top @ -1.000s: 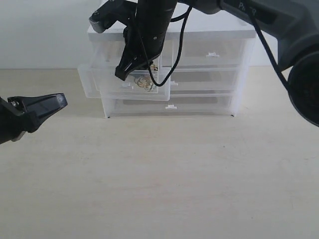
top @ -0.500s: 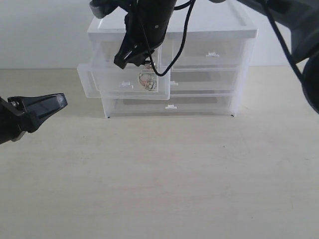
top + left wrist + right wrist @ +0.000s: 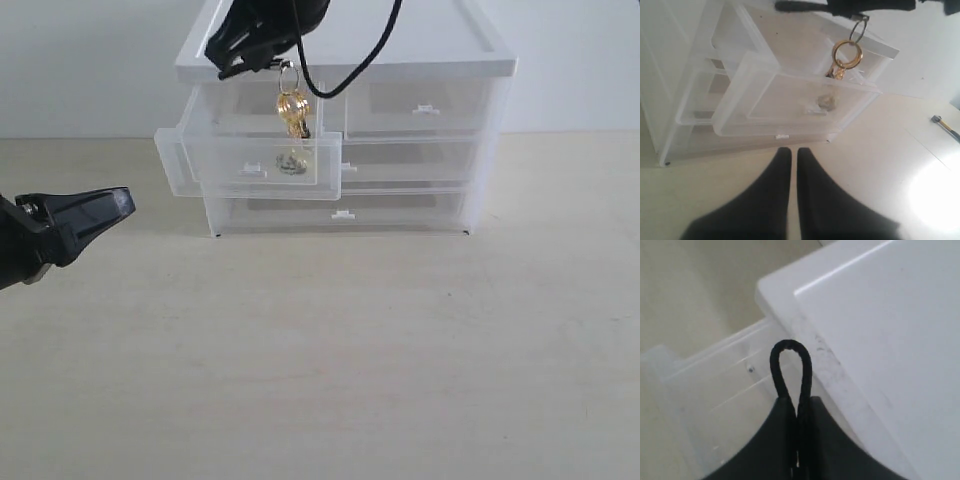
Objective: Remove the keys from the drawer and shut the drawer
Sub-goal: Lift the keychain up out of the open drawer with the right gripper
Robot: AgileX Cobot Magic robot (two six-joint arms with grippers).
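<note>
The keys (image 3: 292,106), gold rings and a key, hang above the open drawer (image 3: 250,168), the left one of the cabinet's top pair. My right gripper (image 3: 240,52) is over the cabinet's left front corner, shut on the keys' black cord loop (image 3: 790,369), which pokes out past its fingertips (image 3: 812,407). A small round charm (image 3: 290,162) shows through the drawer's front; I cannot tell whether it hangs or rests. My left gripper (image 3: 112,206) is shut and empty, well above the table left of the drawer. From the left wrist, the keys (image 3: 847,53) dangle over the drawer (image 3: 790,107).
The white translucent cabinet (image 3: 440,58) stands at the back of the beige table (image 3: 350,350). Its right small drawer (image 3: 425,108) and two full-width drawers (image 3: 345,213) are pushed in. A thin yellow-handled tool (image 3: 946,126) lies on the table off to one side.
My right gripper has risen from inside the drawer to above the cabinet's top edge, lifting the keys out by their cord. The left gripper has stayed still.
</note>
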